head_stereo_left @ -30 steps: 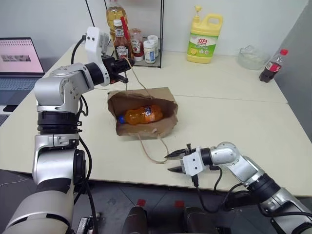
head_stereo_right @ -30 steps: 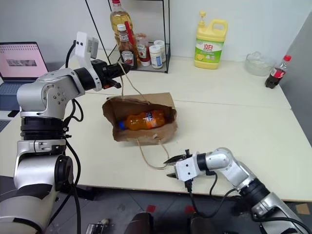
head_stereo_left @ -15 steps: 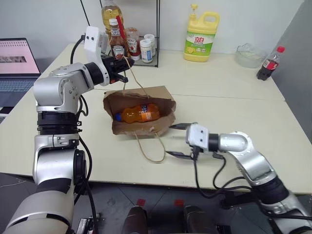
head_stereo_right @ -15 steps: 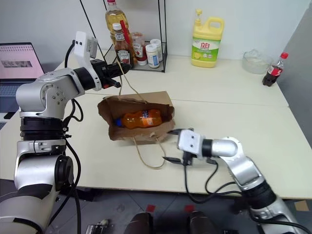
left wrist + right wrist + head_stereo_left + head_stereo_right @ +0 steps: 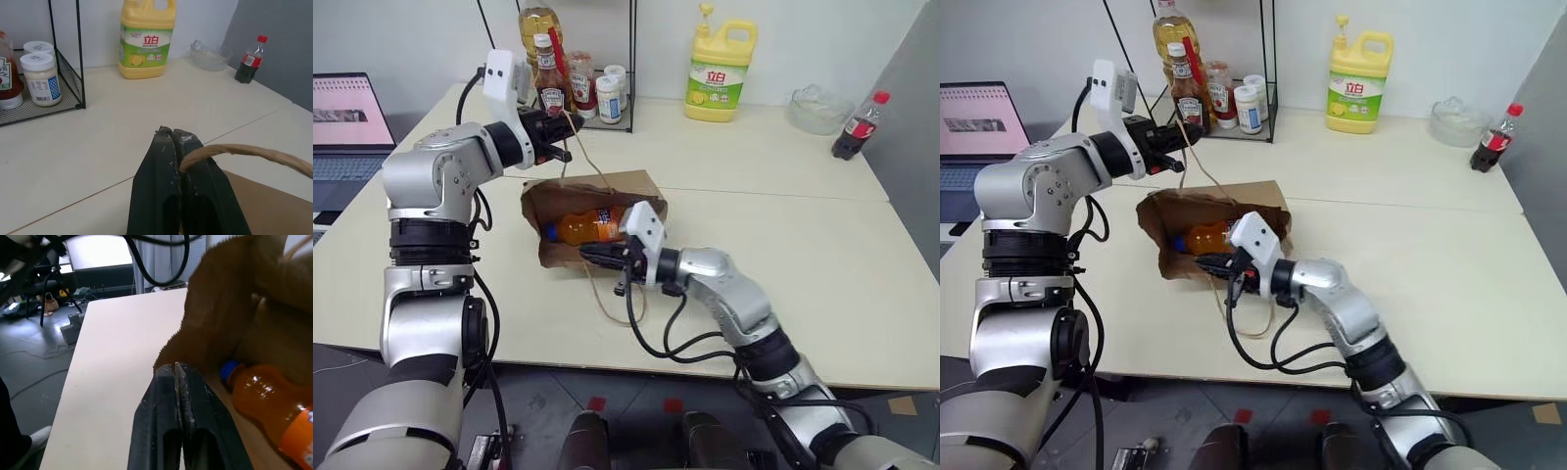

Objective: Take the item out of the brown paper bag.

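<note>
The brown paper bag (image 5: 607, 188) lies on its side on the table, mouth towards me. Inside lies the item, an orange soda bottle (image 5: 590, 226) with a blue cap (image 5: 229, 371). My left gripper (image 5: 174, 133) is shut on the bag's upper twine handle (image 5: 244, 152) and holds it up above the bag. My right gripper (image 5: 592, 257) points left at the front rim of the bag's mouth, fingers shut, just in front of the bottle (image 5: 274, 406). Whether paper is pinched between them I cannot tell.
The bag's other twine handle (image 5: 607, 299) loops loose on the table towards the front edge. At the back stand a wire rack of sauce bottles (image 5: 578, 78), a yellow jug (image 5: 722, 69), a glass bowl (image 5: 815, 108) and a cola bottle (image 5: 857, 127). A laptop (image 5: 337, 108) sits far left.
My right gripper has swung from the table's front edge up and left to the bag's mouth, and its open fingers have shut. The left gripper has kept still on the handle.
</note>
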`<state>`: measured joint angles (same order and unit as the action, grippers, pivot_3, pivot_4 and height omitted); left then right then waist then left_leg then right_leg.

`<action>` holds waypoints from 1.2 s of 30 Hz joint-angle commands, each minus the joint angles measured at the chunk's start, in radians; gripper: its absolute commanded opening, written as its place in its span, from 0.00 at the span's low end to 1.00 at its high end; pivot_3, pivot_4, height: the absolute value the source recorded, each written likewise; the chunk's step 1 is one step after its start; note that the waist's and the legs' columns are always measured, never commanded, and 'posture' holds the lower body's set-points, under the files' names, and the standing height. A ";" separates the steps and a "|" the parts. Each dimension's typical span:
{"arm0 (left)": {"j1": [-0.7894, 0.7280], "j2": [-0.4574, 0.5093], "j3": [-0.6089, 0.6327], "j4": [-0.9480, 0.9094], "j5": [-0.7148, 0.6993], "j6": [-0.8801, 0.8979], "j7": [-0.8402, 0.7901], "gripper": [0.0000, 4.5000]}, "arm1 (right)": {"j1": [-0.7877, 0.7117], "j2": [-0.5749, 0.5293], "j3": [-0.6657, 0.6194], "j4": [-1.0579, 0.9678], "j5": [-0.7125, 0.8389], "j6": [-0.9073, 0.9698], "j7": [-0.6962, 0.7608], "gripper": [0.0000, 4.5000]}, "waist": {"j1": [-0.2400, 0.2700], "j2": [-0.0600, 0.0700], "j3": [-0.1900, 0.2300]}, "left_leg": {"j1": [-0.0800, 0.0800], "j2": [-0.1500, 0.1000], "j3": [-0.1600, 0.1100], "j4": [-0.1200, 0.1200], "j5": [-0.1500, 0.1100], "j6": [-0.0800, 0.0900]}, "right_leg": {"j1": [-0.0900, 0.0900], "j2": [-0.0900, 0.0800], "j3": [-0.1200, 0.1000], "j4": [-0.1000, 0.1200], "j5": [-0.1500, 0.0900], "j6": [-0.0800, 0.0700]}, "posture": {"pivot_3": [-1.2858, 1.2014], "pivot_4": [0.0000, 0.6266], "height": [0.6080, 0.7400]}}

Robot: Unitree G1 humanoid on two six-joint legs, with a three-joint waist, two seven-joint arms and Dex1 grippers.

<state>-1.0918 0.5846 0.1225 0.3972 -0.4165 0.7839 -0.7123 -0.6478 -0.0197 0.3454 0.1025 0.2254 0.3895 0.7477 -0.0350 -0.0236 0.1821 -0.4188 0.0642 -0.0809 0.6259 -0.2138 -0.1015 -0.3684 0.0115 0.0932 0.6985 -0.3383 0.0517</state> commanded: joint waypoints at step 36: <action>-0.015 -0.011 0.030 -0.031 -0.012 -0.027 0.004 0.00 | -0.517 -0.004 0.212 0.950 -0.746 -0.612 -0.398 0.99 | -0.022 0.000 0.000 | -0.001 0.000 0.001 -0.001 0.002 -0.003 | -0.005 0.000 0.002 0.005 0.000 0.000 | 0.52 0.24 1.00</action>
<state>-1.0895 0.5681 0.1247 0.3908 -0.4187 0.7760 -0.7087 -1.1301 -0.0264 0.5461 1.0370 -0.4941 -0.2275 0.3660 -0.0569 -0.0233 0.1822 -0.4197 0.0640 -0.0796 0.6253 -0.2119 -0.1046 -0.3737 0.0114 0.0950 0.7041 -0.3382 0.0515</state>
